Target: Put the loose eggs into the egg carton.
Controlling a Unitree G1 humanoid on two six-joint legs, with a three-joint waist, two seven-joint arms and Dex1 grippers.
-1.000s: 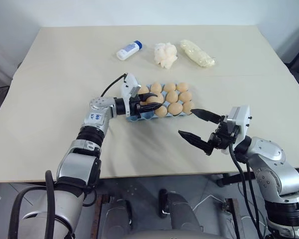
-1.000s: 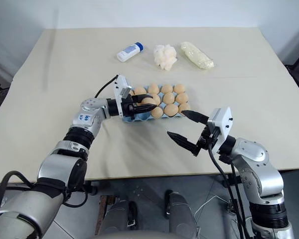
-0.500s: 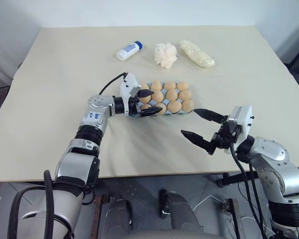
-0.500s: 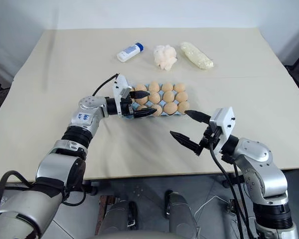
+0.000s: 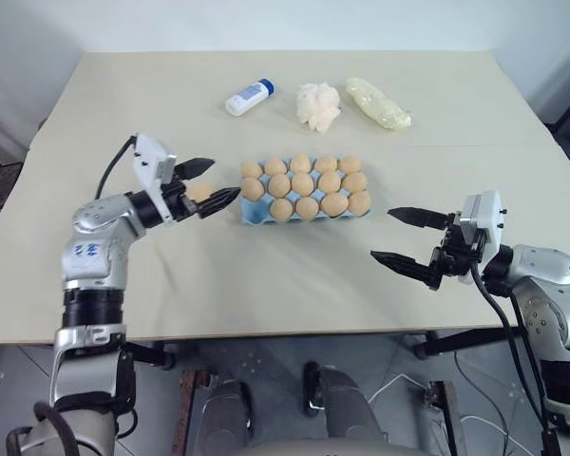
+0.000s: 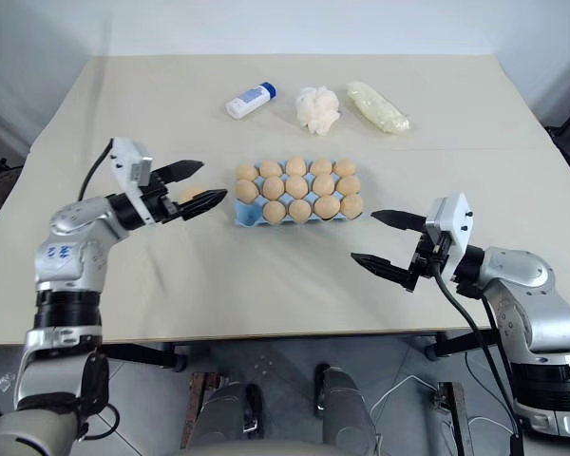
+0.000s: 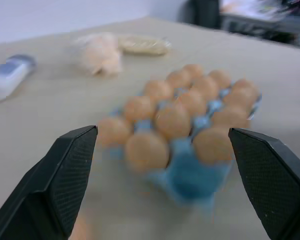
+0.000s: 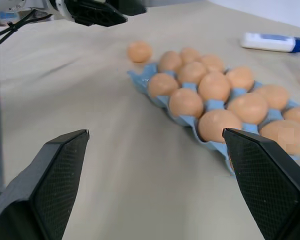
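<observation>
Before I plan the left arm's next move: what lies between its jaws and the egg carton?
One loose egg on the table, clearest in the right wrist view.

Both arms are reaching out level, pincers gaping.
The left gripper (image 5: 201, 184) is pointing inward toward the right one, fingers spread wide and holding nothing; the right gripper (image 5: 401, 237) is aiming back at it, equally wide, empty.

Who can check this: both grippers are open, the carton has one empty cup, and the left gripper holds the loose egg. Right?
Not quite. The loose egg is not held: it lies on the table beside the carton, apart from the left gripper, as the right wrist view shows. Both grippers, the right gripper too, are open, and one cup is empty.
</observation>
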